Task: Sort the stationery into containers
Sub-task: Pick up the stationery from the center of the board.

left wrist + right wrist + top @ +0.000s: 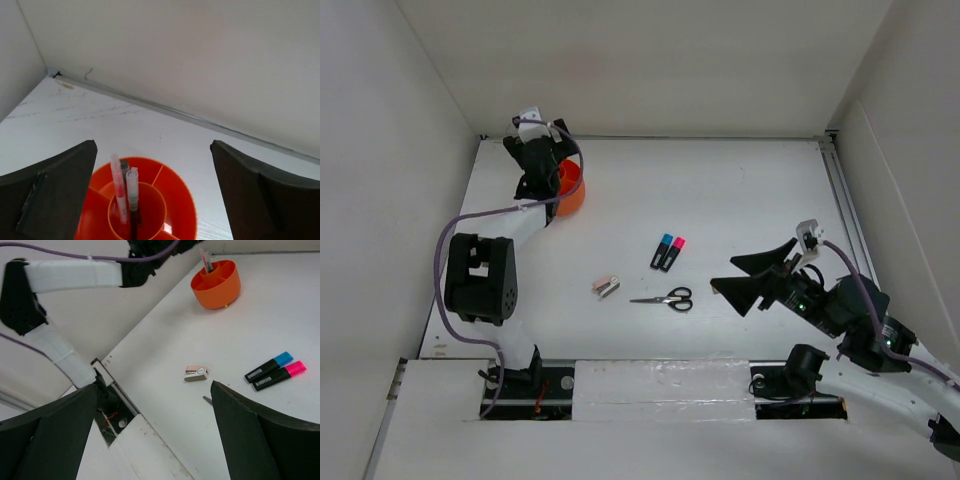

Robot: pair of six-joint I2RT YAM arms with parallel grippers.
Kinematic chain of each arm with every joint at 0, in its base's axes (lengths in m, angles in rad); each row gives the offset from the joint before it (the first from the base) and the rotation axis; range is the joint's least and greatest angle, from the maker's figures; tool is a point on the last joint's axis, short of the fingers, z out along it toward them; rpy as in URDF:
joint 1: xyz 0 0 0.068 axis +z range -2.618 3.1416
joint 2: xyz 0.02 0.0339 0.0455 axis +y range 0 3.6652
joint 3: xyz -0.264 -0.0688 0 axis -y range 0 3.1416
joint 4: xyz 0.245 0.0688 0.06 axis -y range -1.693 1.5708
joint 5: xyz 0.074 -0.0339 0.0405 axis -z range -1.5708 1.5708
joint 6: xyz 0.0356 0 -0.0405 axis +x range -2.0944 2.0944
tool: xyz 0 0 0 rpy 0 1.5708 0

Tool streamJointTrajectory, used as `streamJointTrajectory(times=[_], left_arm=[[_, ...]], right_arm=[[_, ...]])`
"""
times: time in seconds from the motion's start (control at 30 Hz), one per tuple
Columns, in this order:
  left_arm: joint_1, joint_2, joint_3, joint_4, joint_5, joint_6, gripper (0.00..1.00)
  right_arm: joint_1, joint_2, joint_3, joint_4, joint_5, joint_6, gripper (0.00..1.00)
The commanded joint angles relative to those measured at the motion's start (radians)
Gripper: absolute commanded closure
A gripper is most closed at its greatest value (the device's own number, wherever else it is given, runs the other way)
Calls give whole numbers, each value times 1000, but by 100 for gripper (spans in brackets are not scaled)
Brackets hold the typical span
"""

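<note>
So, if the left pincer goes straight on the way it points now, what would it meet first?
Depth is unclear, so I can't tell what it would meet first; the orange tub is below the open left pincer.

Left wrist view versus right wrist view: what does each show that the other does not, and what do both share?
Only the left wrist: the tub seen from above, with a slim pen standing beside the red pen in its centre cup. Only the right wrist: the stapler, blue highlighter, pink highlighter and left arm. Both: the tub, something upright in it, and the table.
</note>
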Motion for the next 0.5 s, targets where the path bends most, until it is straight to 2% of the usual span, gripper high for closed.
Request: streamJointTrajectory(times=[0.0,0.13,0.23,0.27,0.33,0.4,0.47], left_arm=[[-11,-113,148,-115,28,-20,0],[-11,-122,383,-405,83,-52,0],[-11,-174,510,-572,128,-90,0],[-11,-194,538,-623,119,-127,0],[-11,-270,581,-732,134,-298,0],[-11,-358,537,-753,226,-356,0],[-11,-536,341,-637,296,-408,0]], right_arm=[[5,67,39,-21,94,13,0],[5,197,124,-183,265,65,0],[5,259,165,-213,359,74,0],[5,269,165,-234,408,85,0],[5,292,193,-253,451,99,0],[-17,341,214,-290,494,125,0],[-39,404,236,-303,494,148,0]])
